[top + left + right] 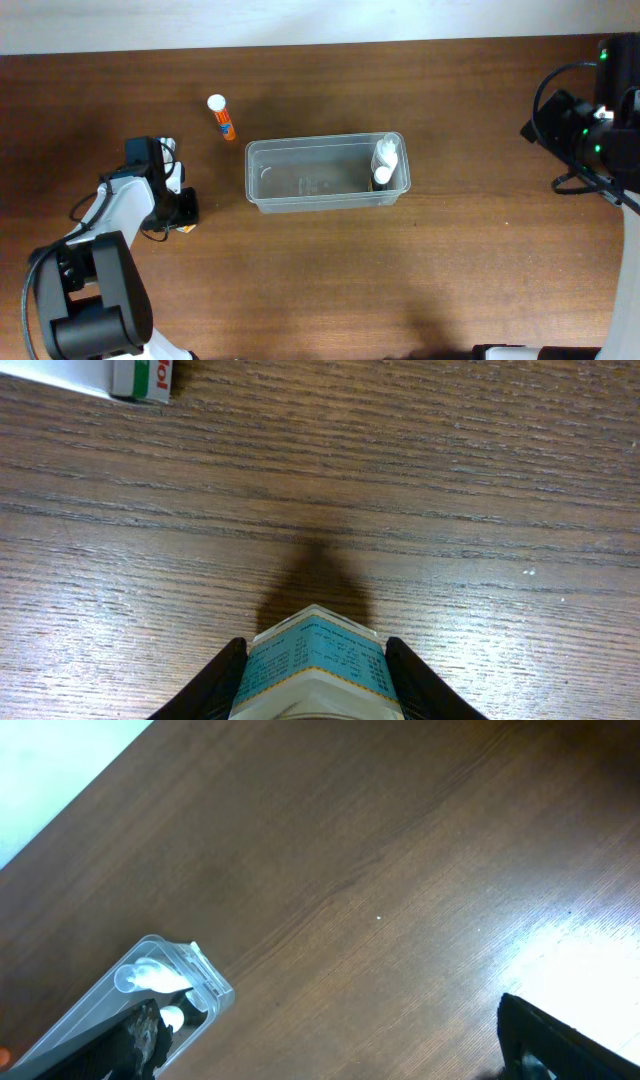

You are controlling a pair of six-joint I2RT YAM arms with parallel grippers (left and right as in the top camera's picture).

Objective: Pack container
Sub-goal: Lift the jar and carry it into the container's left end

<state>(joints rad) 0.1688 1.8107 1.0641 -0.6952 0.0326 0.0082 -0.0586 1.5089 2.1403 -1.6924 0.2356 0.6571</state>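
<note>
The clear container (320,203) sits mid-table (450,280) with two white bottles (385,160) at its right end. Off to its left, the left hand (318,685) is clamped on a small blue-labelled box (315,650). I'd carry it well above the rim and set it in the free left half. The right hand (350,1040) hangs open, far right.

table (400,280): dark brown wood, grain ran L–R; bare over most of its top.
tub (300,185): clear plastic, sat approx. mid-table, long side L–R.
tube (222,118): white cap, orange label; lay flat behind tub's L end, apart from it.
small box (318,665): blue label, L of tub; couldn't tell if it touched the wood.
</note>
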